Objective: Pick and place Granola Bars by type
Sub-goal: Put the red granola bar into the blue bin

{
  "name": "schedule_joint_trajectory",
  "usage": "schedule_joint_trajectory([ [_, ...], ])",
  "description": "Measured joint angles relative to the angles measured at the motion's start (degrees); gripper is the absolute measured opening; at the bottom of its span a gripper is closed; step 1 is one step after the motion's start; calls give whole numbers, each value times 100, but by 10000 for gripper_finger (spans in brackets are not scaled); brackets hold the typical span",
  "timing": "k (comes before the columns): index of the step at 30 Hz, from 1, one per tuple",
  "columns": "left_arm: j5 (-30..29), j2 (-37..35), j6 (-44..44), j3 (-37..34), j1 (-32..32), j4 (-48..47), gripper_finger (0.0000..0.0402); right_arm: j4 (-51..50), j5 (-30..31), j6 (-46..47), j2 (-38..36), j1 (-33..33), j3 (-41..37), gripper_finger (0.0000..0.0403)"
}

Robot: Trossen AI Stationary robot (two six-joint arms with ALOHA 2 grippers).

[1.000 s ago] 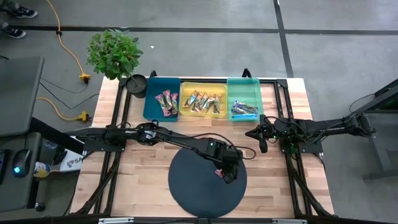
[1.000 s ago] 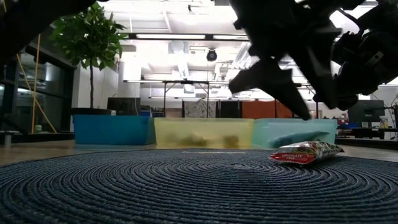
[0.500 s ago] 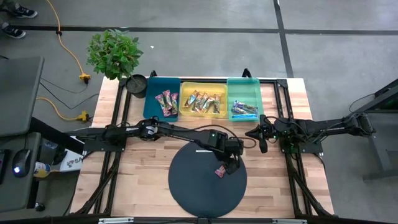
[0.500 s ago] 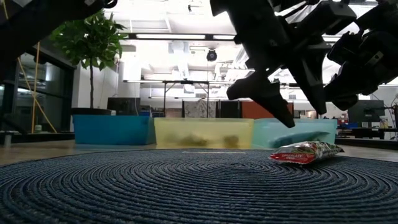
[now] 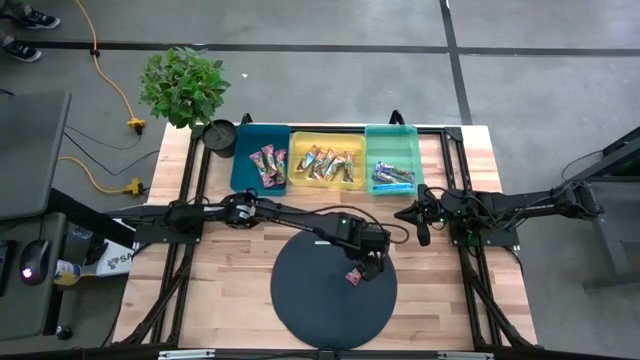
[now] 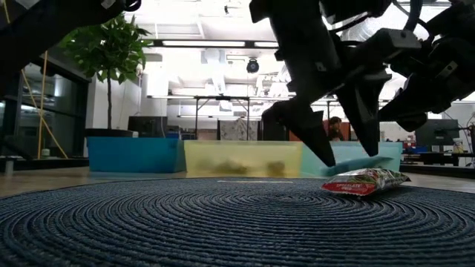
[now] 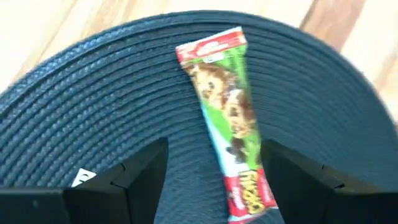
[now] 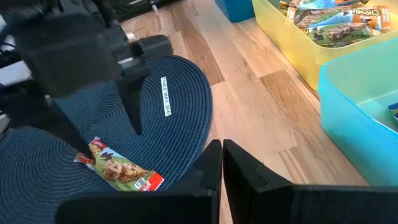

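Toward the mat's (image 5: 333, 290) 2 o'clock edge lies a red-green granola bar (image 5: 354, 276), the left tool (image 5: 368, 270) released astride it, while the right tool (image 5: 422, 232) waits clenched.

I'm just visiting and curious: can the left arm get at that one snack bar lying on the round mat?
Probably yes. The left gripper hangs open right over the granola bar, fingers either side, and nothing else lies between them on the mat.

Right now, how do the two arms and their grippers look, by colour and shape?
Both arms are black, built of slim tubes joined by rounded joint housings, with thin black cables running along them. The left gripper and the right gripper each end in two flat, tapered black fingers. No markings are readable on them.
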Motion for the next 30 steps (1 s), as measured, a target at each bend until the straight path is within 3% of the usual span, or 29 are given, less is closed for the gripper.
schedule_joint_trajectory([
  [16,-131,78,-142,24,-166,247,252,0,0,0,-2,-1,-2,0],
  [30,172,337,-170,24,-218,326,252,0,0,0,-2,0,-2,0],
])
